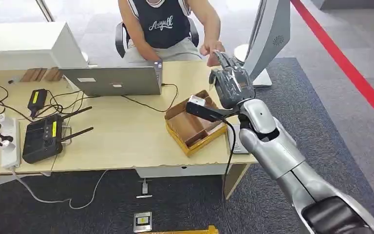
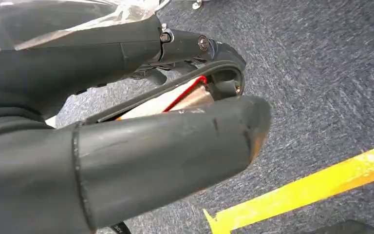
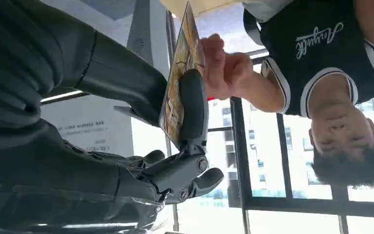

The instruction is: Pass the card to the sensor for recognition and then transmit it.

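My right arm reaches over the far right corner of the table (image 1: pixel 126 146), its hand (image 1: pixel 231 80) raised towards a seated person (image 1: pixel 165 24). In the right wrist view the thumb and a dark finger (image 3: pixel 193 105) pinch a card (image 3: pixel 175 92) with yellow-brown print, seen nearly edge-on. The person's hand (image 3: pixel 221 68) is close behind the card but does not hold it. In the head view that hand (image 1: pixel 212 48) sits right at my fingertips. My left hand (image 2: pixel 165 122) hangs over grey carpet with nothing in it, thumb and fingers apart.
An open cardboard box (image 1: pixel 192 126) lies just under my right forearm. A white flat pad (image 1: pixel 234 141) lies at the table's right edge. A laptop (image 1: pixel 112 80), a black router (image 1: pixel 41 136) and cables fill the left half. A white stand (image 1: pixel 268 39) rises beyond the table's corner.
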{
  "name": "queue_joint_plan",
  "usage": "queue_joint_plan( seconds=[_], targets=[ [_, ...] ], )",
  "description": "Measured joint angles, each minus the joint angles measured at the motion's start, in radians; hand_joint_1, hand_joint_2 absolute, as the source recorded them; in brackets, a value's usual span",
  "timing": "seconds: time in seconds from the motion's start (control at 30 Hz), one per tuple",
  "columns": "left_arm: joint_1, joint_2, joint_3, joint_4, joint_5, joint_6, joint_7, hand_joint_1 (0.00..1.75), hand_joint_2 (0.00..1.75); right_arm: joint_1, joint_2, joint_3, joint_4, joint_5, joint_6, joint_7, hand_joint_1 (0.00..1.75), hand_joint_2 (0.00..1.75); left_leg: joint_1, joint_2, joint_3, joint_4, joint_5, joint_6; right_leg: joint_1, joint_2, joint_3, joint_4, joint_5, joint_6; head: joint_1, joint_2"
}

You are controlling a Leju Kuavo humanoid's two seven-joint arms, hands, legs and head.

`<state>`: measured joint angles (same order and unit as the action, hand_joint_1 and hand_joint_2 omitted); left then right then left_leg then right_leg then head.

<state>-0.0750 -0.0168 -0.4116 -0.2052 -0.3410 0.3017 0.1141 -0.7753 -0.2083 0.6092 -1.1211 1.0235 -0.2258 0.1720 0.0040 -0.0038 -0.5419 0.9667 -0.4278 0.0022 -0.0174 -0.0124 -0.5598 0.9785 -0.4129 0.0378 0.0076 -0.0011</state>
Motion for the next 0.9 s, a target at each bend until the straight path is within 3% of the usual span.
queue_joint_plan(
  seconds=[0.43,0.63,0.9],
  targets=[
    [0.001,0.006,-0.026,-0.001,0.000,-0.002,-0.003,0.00,0.00,-0.065,0.042,0.013,0.121,-0.002,0.007,-0.008,1.75,1.75,0.000,0.000,-0.001,0.000,0.000,0.000,0.000,0.000,-0.001,0.000,0.000,0.000,0.000,0.000],
    [0.000,0.014,-0.045,-0.001,0.010,-0.002,-0.004,0.00,0.00,-0.220,0.085,0.033,0.293,-0.025,0.008,-0.029,1.75,1.75,0.000,0.000,-0.003,0.000,0.002,0.000,0.000,0.000,-0.003,0.001,0.002,-0.001,-0.001,0.000],
    [0.000,0.021,-0.068,-0.001,0.029,-0.002,0.003,0.00,0.00,-0.354,0.132,0.053,0.491,-0.045,0.027,0.011,1.75,1.75,0.000,0.000,-0.003,0.000,0.002,0.000,0.000,0.000,-0.003,0.001,0.002,-0.001,-0.001,0.000]
  ],
)
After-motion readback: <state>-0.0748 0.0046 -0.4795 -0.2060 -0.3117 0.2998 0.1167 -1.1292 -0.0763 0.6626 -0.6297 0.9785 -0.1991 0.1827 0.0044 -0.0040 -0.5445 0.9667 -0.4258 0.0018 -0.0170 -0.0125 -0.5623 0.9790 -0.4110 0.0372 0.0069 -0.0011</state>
